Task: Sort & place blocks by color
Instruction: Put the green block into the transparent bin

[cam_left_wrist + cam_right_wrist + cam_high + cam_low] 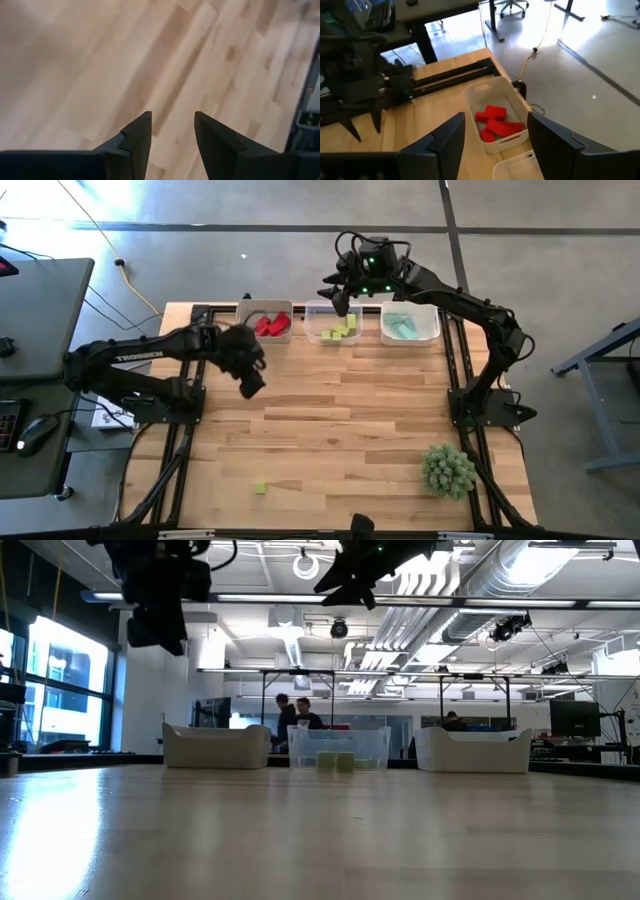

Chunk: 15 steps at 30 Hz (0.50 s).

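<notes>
A wooden desk [340, 410] fills the overhead view, with a dark robot arm at each side. The left arm [140, 360] reaches in from the left edge; its gripper [250, 383] hangs over bare wood in the far-left part of the desk, fingers spread with nothing between them. The right arm [480, 320] arches from the right side toward the far edge; its gripper [340, 300] hovers above the middle bin, also spread wide and holding nothing.

Three pale bins stand in a row along the far edge. The left bin [267, 311] holds red blocks [271, 326], the middle bin [333, 311] holds yellow-green blocks [343, 331], and the right bin [410, 311] holds teal blocks [403, 327].

A spiky green plant-like ball [448, 470] sits near the desk's near-right corner. One small yellow-green block [260, 488] lies alone on the wood near the near edge, left of centre, well apart from the bins and both grippers.
</notes>
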Available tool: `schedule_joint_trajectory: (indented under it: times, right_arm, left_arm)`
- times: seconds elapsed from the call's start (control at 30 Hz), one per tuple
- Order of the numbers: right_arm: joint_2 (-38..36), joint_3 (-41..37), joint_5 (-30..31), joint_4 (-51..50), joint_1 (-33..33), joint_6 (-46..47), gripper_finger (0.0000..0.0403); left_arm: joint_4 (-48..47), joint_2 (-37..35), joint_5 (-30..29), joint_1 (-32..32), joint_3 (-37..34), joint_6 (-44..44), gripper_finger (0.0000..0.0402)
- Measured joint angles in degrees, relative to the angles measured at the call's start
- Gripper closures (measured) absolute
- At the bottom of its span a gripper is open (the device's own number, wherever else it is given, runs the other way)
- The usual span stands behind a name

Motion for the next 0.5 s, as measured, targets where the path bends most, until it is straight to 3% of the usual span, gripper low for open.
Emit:
schedule_joint_trajectory:
  times: [0.5]
  right_arm:
    - [0.00, 0.00, 6.12, -8.80, 7.73, 0.33, 0.0202]
  left_arm:
    - [-0.71, -1.62, -12.91, -29.39, 0.00, -19.18, 0.0265]
